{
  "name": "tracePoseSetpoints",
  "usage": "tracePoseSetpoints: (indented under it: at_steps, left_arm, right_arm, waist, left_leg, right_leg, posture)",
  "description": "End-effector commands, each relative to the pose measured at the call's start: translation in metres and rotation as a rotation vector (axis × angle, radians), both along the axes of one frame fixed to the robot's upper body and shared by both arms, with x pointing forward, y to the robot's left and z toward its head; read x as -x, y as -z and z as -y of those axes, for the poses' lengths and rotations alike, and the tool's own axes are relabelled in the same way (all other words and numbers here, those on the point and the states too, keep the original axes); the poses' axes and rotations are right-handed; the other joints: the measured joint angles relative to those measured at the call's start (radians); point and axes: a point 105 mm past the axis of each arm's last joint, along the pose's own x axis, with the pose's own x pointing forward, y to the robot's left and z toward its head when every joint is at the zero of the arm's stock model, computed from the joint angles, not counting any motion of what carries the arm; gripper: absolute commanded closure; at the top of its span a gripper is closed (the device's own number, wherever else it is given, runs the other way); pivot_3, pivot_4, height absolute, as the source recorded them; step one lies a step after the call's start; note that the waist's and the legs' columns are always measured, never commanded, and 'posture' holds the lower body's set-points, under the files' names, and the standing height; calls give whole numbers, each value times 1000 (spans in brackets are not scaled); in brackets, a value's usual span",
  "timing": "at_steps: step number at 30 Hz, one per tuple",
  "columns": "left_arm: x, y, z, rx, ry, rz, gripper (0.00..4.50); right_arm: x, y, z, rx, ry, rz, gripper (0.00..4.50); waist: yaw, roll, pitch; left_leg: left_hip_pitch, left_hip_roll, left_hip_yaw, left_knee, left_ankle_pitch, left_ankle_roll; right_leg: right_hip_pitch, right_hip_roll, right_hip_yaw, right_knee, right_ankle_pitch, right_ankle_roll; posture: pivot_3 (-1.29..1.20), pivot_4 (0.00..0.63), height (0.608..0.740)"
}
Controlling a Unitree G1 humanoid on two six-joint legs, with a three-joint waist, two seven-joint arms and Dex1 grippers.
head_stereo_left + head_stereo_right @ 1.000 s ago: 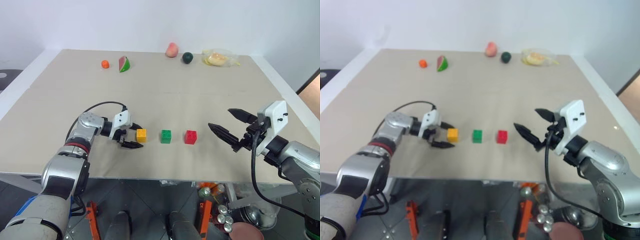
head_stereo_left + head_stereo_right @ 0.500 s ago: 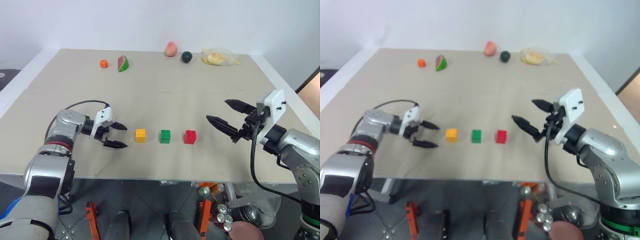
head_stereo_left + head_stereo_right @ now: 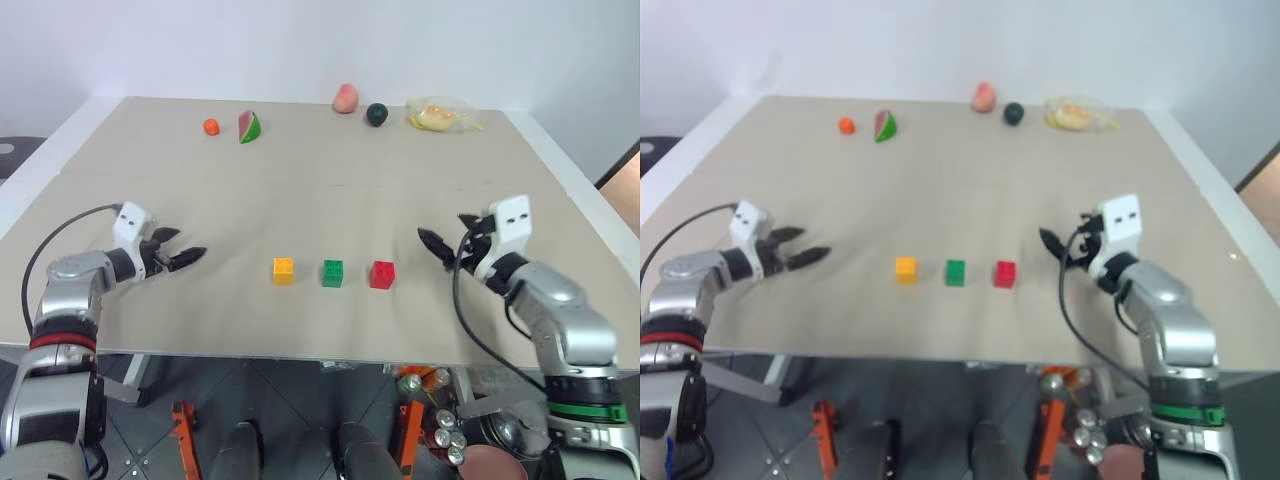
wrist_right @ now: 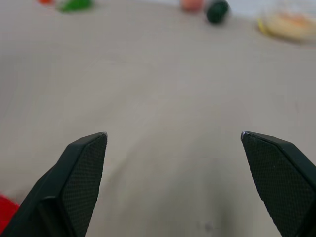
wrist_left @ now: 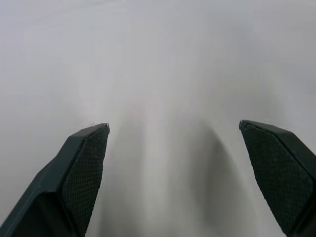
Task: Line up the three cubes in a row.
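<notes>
Apparently done: yellow-orange cube (image 3: 283,270), green cube (image 3: 332,273), red cube (image 3: 381,274) sit in straight, evenly spaced row near front-centre of table (image 3: 330,200); nothing left but retreat. Left gripper (image 3: 184,257) released, empty, well left of row. Right gripper (image 3: 448,238) spread wide, empty, near red end. Count: three cubes, two grippers.
</notes>
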Motion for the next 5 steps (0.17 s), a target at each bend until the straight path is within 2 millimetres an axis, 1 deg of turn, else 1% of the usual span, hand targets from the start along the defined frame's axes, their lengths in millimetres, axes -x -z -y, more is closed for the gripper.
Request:
tracePoseSetpoints:
  at_steps: [1,3,5]
  left_arm:
    - [8,-21,15,98,-136,98,141]
    - [10,-22,24,148,-185,97,141]
    - [11,-18,31,184,-233,80,141]
  right_arm:
    - [-7,-12,24,-35,181,78,0]
    - [-11,-9,29,-73,227,72,0]
    - [-13,-6,28,-53,236,81,0]
  waist:
    - [1,0,0]
    - [1,0,0]
    - [1,0,0]
  left_leg:
    - [0,0,0,0,0,0]
    - [0,0,0,0,1,-1]
    - [1,0,0,0,2,-2]
  right_leg:
    - [0,0,0,0,0,0]
    - [0,0,0,0,0,1]
    - [0,1,0,0,1,-1]
  posture:
    - [0,150,740]
    - [0,150,740]
    - [0,150,740]
